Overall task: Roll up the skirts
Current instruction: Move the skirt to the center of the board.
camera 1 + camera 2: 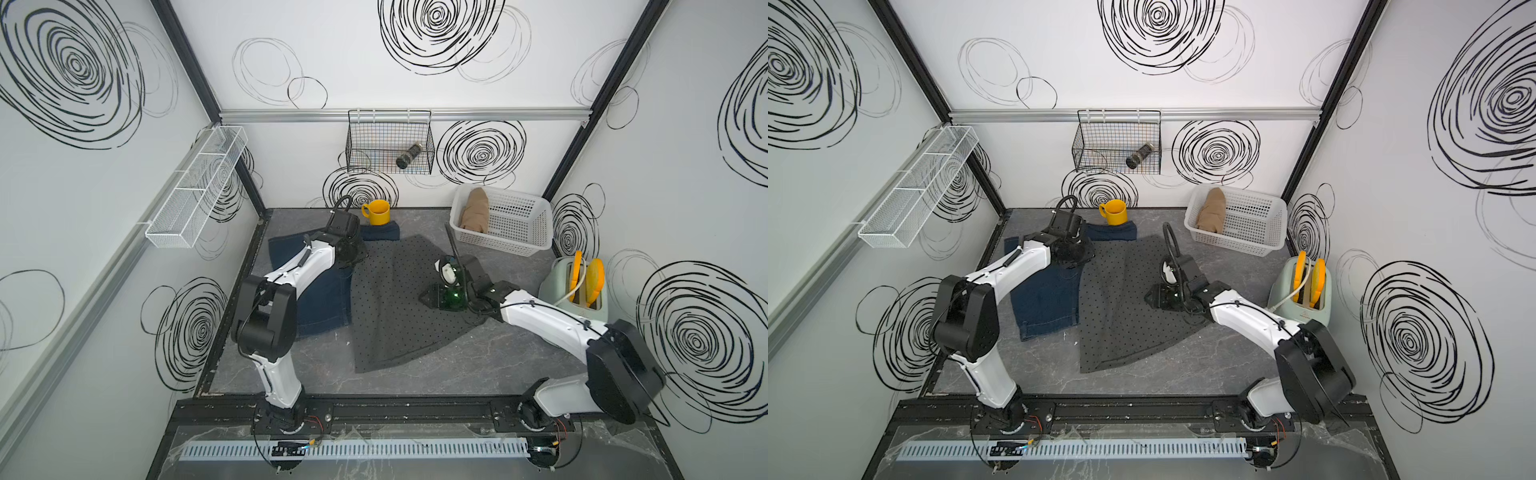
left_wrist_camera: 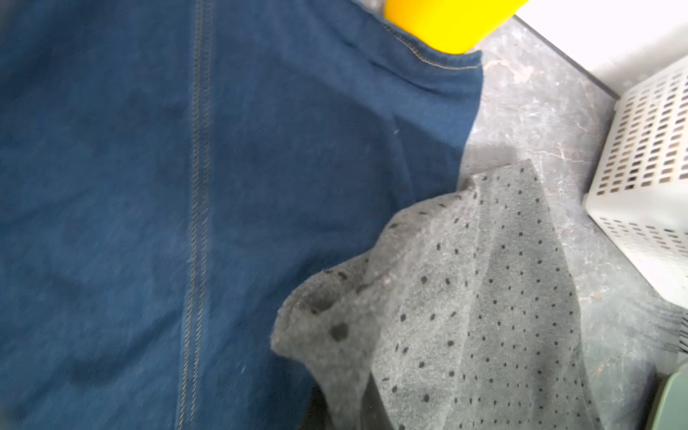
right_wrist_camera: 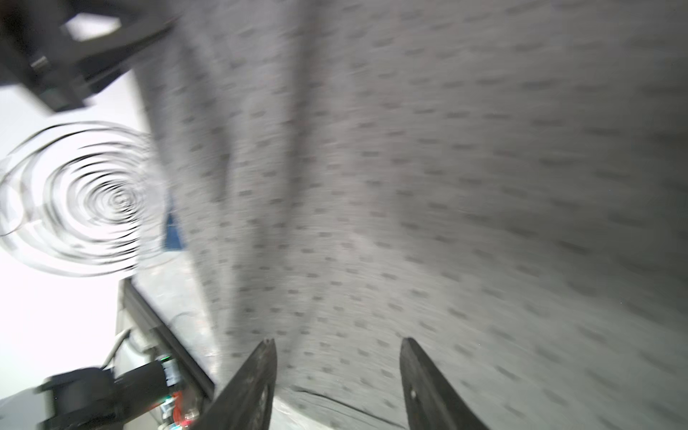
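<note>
Near edge of the worktop [image 1: 478, 374]: bare strip, the best free room on the deck. Next up, dotted skirt [image 1: 395, 316] lies spread mid-worktop, wide hem toward the near edge, narrow end toward the far edge. Over its right half hovers right gripper [image 3: 338, 340], fingers apart, nothing between them. Along the left edge denim skirt [image 1: 324, 299] lies flat, partly under the left arm, and dotted's far-left corner overlaps it. At that corner sits left gripper [image 1: 351, 251]. Its fingers are nearly shut with the dotted cloth between them, and the left wrist view shows the corner bunched up. Looks like the start of the dotted roll. To do it well: pinch only the dotted layer, not the denim under it. Bring the right one onto the matching far corner, keep both level, drag clear of denim, then roll tight toward the near edge. Far side is cramped: mug [image 1: 377, 212] at denim's far corner by the far edge, basket [image 1: 515, 224] in the far right corner with tan skirt [image 1: 473, 210] rolled inside, and toaster [image 1: 577, 291] on the right edge close to the right forearm.
</note>
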Tool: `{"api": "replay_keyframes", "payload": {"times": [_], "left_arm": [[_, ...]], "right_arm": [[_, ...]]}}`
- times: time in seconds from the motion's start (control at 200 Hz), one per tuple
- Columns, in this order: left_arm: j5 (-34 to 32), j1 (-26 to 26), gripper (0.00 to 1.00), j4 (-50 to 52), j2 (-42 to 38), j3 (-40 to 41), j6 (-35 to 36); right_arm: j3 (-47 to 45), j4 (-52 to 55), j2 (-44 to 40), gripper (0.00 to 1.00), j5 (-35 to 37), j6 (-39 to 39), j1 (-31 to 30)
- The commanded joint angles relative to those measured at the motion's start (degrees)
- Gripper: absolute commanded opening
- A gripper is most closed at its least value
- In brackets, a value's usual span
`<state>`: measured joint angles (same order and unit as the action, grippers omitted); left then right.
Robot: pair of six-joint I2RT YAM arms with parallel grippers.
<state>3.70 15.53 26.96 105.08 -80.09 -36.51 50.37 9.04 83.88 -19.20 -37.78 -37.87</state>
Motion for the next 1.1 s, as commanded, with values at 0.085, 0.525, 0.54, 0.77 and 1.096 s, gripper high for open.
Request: {"api": "replay_keyframes", "payload": {"times": [0.085,0.525,0.54,0.77,1.096], "left_arm": [[-2.61,-2.66,0.70,0.89,-1.15,0.87,1.15],[0.84,10.53,0.98,0.87,-37.99,37.84,-10.28],[0.94,11.17,0.98,0.90,-39.02,38.95,-11.01],[5.98,20.76,0.88,-9.51,-49.71,55.97,-22.68],[1.91,30.22,0.81,-17.10,-49.18,65.43,-31.27]], "right_arm": [[6.62,-1.65,12.69,0.51,0.05,-4.59,-7.47],[-2.37,9.30,-0.25,0.53,15.86,-7.62,-4.38],[-3.04,9.77,-1.62,0.54,15.93,-7.58,-3.33],[-9.67,13.03,-12.32,0.54,14.71,0.76,17.15],[-7.05,13.31,3.86,0.44,6.30,4.42,33.64]]}}
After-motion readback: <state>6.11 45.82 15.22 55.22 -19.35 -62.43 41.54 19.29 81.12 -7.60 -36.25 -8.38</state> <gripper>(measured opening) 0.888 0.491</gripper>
